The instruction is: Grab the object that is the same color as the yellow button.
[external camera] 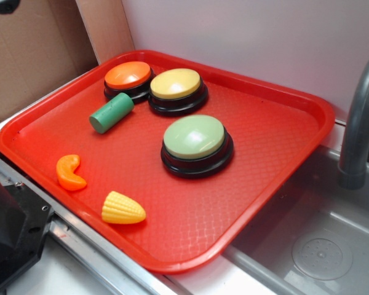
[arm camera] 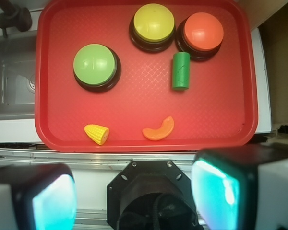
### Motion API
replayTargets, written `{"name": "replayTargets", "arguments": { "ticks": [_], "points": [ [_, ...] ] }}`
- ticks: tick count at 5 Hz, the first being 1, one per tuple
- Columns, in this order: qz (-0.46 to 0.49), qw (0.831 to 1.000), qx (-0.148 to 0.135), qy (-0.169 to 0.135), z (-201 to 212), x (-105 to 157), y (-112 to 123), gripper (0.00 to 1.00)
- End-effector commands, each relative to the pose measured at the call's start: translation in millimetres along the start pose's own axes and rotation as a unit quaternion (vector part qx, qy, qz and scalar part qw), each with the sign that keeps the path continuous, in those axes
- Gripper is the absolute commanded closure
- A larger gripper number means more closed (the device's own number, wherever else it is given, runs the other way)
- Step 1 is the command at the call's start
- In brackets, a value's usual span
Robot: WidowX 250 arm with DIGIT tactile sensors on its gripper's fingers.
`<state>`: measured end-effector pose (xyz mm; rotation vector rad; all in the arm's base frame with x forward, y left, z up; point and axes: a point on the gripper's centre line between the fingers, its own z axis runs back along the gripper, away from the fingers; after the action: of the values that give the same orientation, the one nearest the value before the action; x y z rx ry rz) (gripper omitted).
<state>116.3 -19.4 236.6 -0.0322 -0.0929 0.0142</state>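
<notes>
A small yellow toy corn cob [external camera: 123, 209] [arm camera: 97, 133] lies near the front edge of the red tray [external camera: 277, 153] [arm camera: 216, 115]. The yellow button [external camera: 176, 85] [arm camera: 153, 23], a pale yellow dome on a black base, stands at the tray's back between an orange button [external camera: 128, 75] [arm camera: 203, 31] and a pale green one [external camera: 111, 113] [arm camera: 181, 70]. My gripper [arm camera: 134, 194] hangs open above the robot base, off the tray and well short of the corn. Nothing sits between its teal pads [arm camera: 216, 191]. In the exterior view the gripper is out of frame.
A pale green button [external camera: 195, 138] [arm camera: 95, 64] stands mid-tray. An orange curved toy piece [external camera: 70, 173] [arm camera: 159, 129] lies beside the corn. A grey sink [external camera: 320, 246] with a faucet [external camera: 360, 123] adjoins the tray. The black robot base [arm camera: 153, 191] is below the gripper. Cardboard [external camera: 37, 49] stands behind.
</notes>
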Motion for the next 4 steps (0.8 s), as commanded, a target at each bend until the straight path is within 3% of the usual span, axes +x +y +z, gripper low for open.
{"name": "replayTargets", "arguments": {
  "ticks": [1, 4],
  "points": [
    [0.0, 1.0, 0.0, 0.0, 0, 0, 0, 0.0],
    [-0.15, 0.988, 0.013, 0.043, -84, 37, -52, 0.0]
  ]
}}
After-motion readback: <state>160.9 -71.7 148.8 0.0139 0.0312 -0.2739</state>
